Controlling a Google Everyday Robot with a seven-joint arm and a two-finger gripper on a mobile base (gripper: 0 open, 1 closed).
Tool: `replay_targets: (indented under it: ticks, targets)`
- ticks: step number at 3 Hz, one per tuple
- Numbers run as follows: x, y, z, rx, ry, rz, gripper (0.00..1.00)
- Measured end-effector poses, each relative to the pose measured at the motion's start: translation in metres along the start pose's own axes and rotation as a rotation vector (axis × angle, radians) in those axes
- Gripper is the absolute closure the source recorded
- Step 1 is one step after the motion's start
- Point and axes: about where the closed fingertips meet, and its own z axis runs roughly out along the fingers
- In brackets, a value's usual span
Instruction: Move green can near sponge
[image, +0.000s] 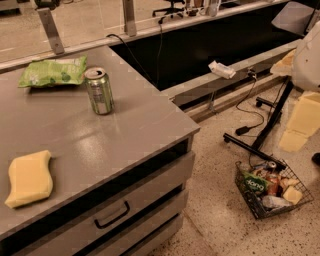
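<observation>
Green can (99, 91) probably light, stiff, slick; grasp mid-body; hand (300, 125) hangs right of tabletop (125, 130); it is fully open.

Upright green can (99, 91) well apart from sponge (30, 179); hand (292, 105) at far right

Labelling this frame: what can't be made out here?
Camera view only:
The hand, at the right edge over the floor: cut off by the frame edge.
The green can: label text too small; its far side faces away.
The floor basket: contents overlap, mostly unidentifiable.
</observation>
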Motion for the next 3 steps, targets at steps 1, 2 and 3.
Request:
replay_targets:
  ticks: [1, 2, 3]
  targets:
    - [0.000, 0.000, 0.000, 0.000, 0.000, 0.000, 0.00]
    - [-0.006, -0.018, 0.004, -0.001, -0.061, -0.003, 0.00]
    - [-0.026, -0.053, 0.016, 0.001, -0.151, 0.002, 0.00]
